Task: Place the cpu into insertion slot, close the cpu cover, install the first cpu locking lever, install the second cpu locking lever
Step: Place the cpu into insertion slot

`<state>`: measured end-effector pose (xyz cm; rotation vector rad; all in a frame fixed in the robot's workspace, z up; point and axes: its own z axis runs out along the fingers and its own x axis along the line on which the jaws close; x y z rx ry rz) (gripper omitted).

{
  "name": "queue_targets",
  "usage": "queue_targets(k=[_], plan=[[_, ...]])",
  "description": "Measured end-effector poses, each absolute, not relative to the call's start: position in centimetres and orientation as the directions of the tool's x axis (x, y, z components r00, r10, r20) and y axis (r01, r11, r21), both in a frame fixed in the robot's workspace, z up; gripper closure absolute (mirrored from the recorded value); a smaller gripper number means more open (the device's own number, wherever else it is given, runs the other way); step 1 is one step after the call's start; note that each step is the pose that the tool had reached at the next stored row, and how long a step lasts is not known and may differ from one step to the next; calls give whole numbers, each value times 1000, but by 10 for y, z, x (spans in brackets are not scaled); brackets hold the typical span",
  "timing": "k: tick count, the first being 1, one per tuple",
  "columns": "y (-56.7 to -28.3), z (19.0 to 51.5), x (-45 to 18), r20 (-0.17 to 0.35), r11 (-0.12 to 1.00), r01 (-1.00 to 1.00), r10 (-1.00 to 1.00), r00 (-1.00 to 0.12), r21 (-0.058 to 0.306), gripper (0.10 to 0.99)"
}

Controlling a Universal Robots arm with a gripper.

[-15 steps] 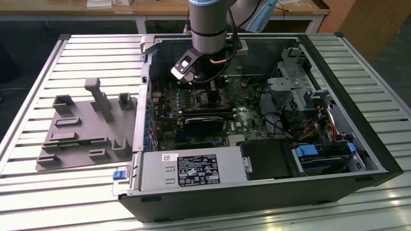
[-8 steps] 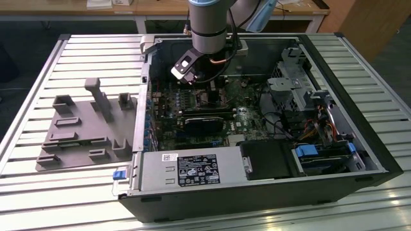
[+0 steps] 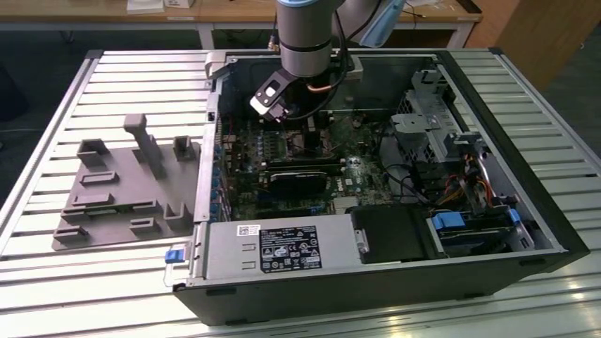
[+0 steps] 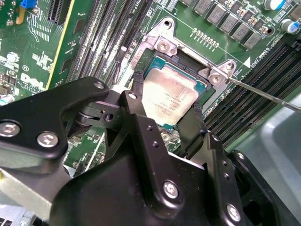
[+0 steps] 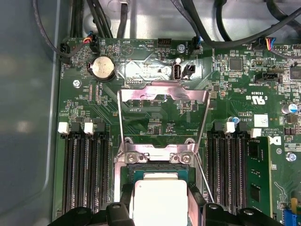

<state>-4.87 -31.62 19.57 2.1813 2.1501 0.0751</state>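
The cpu (image 4: 174, 89) is gripped over the insertion slot (image 5: 157, 168), with the cpu cover (image 5: 163, 92) swung open.

The chip's pale metal top is seen within the socket's silvery rim in both wrist views; whether it is fully seated cannot be told. Its two opposite edges are clasped by the black fingers (image 4: 137, 92) of the gripper (image 4: 168, 96). The cover is laid back over the green motherboard (image 5: 155, 127), flanked by thin wire levers (image 5: 121, 122). In the exterior view, the arm (image 3: 305, 35) is lowered into the open computer case (image 3: 376, 289).
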Motion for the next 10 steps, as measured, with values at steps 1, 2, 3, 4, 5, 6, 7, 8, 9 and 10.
queue_targets(k=[1,2,3,4,5,6,7,8,9,10], plan=[[-316,196,-49,-20,-13,996,1000,15,90,549],[-316,196,-49,-20,-13,996,1000,15,89,549],[-316,196,-49,-20,-13,996,1000,15,89,549],[-316,195,-49,-20,-13,996,1000,15,89,549],[-316,195,-49,-20,-13,996,1000,15,89,549],[-316,195,-49,-20,-14,996,1000,16,89,549],[-316,195,-49,-20,-14,996,1000,16,89,549],[-316,195,-49,-20,-14,996,1000,16,90,549],[-315,195,-48,-20,-14,996,1000,16,89,549],[-315,195,-48,-20,-14,996,1000,16,89,549]])
